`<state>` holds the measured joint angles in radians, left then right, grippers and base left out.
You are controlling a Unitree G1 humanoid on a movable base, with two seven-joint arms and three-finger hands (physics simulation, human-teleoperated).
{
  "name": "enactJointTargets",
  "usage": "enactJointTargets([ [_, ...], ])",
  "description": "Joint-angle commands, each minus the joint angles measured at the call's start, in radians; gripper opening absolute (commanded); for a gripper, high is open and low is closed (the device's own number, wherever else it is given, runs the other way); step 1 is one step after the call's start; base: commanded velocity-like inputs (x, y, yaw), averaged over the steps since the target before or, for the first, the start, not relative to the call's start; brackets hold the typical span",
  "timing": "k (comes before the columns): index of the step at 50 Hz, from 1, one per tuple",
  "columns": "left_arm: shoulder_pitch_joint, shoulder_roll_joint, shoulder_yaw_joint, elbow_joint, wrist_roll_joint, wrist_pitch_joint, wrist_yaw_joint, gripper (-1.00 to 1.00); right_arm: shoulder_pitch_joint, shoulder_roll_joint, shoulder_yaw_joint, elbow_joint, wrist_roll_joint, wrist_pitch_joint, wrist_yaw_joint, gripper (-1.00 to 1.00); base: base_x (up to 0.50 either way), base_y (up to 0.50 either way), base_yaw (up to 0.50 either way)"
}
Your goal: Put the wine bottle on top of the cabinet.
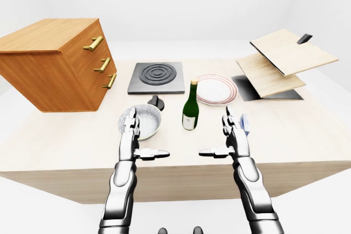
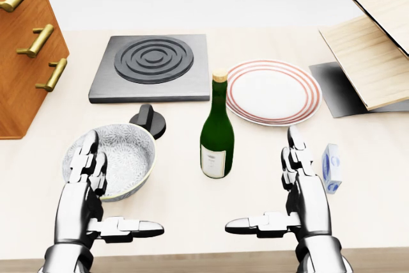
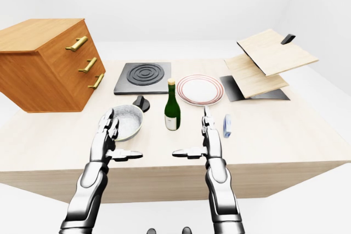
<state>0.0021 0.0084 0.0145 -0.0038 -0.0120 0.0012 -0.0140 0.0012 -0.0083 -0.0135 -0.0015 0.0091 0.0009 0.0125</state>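
The big pale surface (image 1: 307,130) holds everything. At its left end sits the cabinet (image 1: 52,64), brown wood with three gold handles — its flat top is bare. At the right end lie wide wood boards (image 1: 285,61), stacked and tilted, over a dark mat (image 1: 247,87). Near the far edge, in the middle, is a dark square burner (image 2: 153,67) with rings, and just to its right a white plate (image 2: 273,91) with red rims. A speckled bowl (image 2: 124,158) sits nearer the near edge, with a black knob (image 2: 148,120) beside it.

The bottle (image 2: 216,129) stands upright in the middle of the surface, between the bowl and the plate — nothing touches it.

The left hand (image 2: 89,190) and right hand (image 2: 303,193) hover over the near edge, fingers spread wide, holding nothing. A small blue-and-white box (image 2: 331,167) stands just right of the right hand.
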Motion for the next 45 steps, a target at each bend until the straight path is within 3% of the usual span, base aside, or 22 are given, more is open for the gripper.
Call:
enactJointTargets([
  [1,-0.001,0.010,0.023,-0.008,-0.016,0.012,-0.023,1.00,0.000,-0.010,-0.025,-0.004,0.012,0.005,0.018,1.00,0.00,0.00,0.00],
  [20,0.017,0.005,0.020,-0.058,-0.017,0.057,-0.017,1.00,-0.004,-0.009,-0.023,-0.010,0.006,0.020,0.012,1.00,-0.01,0.00,0.00],
  [45,0.013,0.007,0.026,-0.048,-0.018,0.049,-0.017,1.00,-0.011,-0.012,-0.025,0.014,0.000,0.014,0.011,1.00,-0.30,0.30,0.00],
])
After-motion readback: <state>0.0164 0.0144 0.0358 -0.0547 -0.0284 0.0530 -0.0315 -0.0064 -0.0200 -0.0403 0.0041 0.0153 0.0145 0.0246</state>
